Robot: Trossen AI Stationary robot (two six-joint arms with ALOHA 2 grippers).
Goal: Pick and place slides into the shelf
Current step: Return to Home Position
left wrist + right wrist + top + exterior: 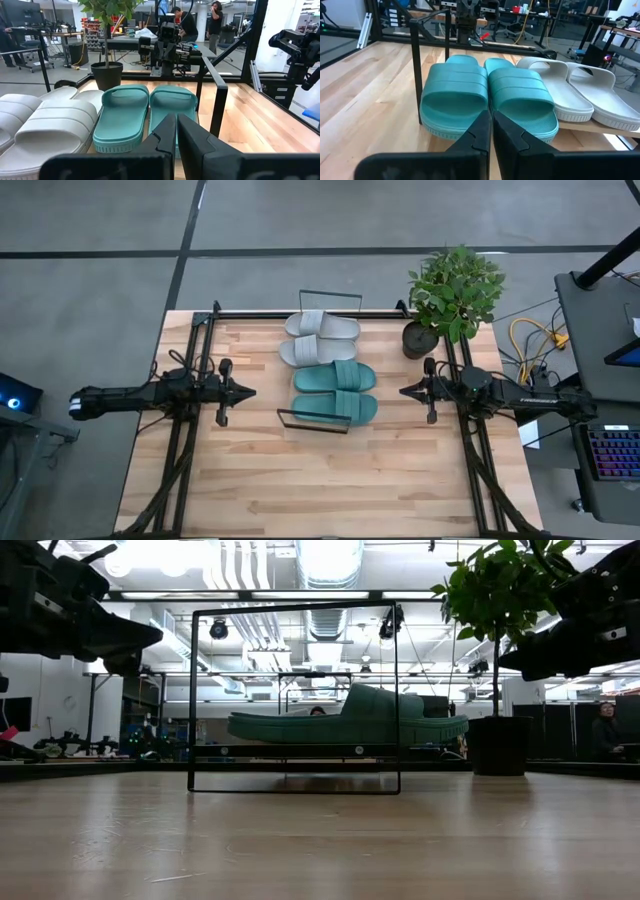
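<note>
All the slides lie side by side on the shelf [300, 420], soles down on its plank. The pale grey pair [320, 338] takes the far half and the teal pair [336, 391] the near half. The low view shows one teal slide [350, 720] through the black wire end frame [295, 602]. My left gripper [246, 391] hovers shut to the left of the shelf and points at the teal pair [145, 112]. My right gripper [404, 391] hovers shut to the right of the shelf and faces the teal toes [487, 95]. Neither gripper touches anything.
A potted plant [452, 290] in a dark pot [420, 338] stands at the table's far right, just behind the right arm. Bare wooden tabletop [330, 480] stretches along the near side. The arms' black frames [185, 430] run along both sides. People stand in the room beyond.
</note>
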